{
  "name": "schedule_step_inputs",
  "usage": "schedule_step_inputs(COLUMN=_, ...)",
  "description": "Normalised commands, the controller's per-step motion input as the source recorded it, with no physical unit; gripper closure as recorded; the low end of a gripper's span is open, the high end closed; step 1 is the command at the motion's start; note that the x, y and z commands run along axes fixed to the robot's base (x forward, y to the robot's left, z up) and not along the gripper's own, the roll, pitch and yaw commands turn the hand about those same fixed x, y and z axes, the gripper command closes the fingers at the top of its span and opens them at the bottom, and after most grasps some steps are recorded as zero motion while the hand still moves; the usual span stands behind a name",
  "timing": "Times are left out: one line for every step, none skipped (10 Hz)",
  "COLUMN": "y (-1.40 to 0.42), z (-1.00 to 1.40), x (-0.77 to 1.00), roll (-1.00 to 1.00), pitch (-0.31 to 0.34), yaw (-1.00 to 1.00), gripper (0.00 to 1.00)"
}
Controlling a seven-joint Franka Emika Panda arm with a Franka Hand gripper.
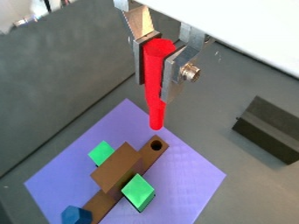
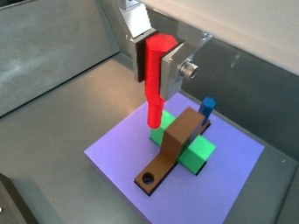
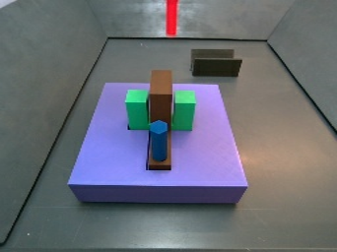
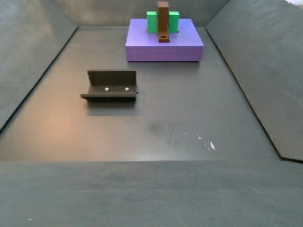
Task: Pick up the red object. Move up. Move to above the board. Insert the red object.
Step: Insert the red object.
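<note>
My gripper (image 1: 156,74) is shut on the red object (image 1: 156,87), a thin red peg held upright between the silver fingers; both show in both wrist views (image 2: 156,74). The peg's lower end (image 2: 155,114) hangs well above the lavender board (image 1: 187,179). On the board lie a brown bar (image 1: 122,175) with a round hole (image 1: 156,143) at one end, two green blocks (image 1: 103,154) and a blue peg (image 1: 76,215). In a side view only the peg (image 3: 171,17) shows at the frame's top, above the board (image 3: 158,157); the gripper is out of that view.
The dark L-shaped fixture (image 4: 110,85) stands on the grey floor away from the board (image 4: 166,49); it also shows in a side view (image 3: 216,64) and a wrist view (image 1: 271,129). Grey walls ring the floor.
</note>
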Motion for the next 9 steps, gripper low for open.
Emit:
schedule_step_inputs(y=0.03, z=-0.63, x=-0.19, roll=0.17, pitch=-0.260, yaw=0.00, gripper=1.00)
schedule_step_inputs(y=0.10, z=-0.69, x=-0.20, roll=0.14, pitch=-0.240, yaw=0.00, gripper=1.00)
schedule_step_inputs(y=0.11, z=-0.63, x=-0.08, roll=0.18, pitch=-0.083, yaw=0.00, gripper=1.00)
schedule_step_inputs(y=0.12, z=-0.63, x=0.00, roll=0.25, pitch=0.000, yaw=0.00, gripper=1.00)
schedule_step_inputs(y=0.11, z=-0.60, x=0.00, roll=0.29, pitch=0.004, yaw=0.00, gripper=1.00)
schedule_step_inputs(y=0.00, z=-0.51, x=0.05, roll=0.27, pitch=0.041, yaw=-0.01, gripper=1.00)
schedule_step_inputs(y=0.00, z=-0.44, x=0.23, roll=0.23, pitch=0.114, yaw=-0.05, gripper=1.00)
schedule_step_inputs(y=0.01, z=-0.40, x=0.09, roll=0.17, pitch=0.096, yaw=-0.07, gripper=1.00)
schedule_step_inputs(y=0.00, z=-0.27, x=0.00, roll=0.04, pitch=0.040, yaw=-0.01, gripper=1.00)
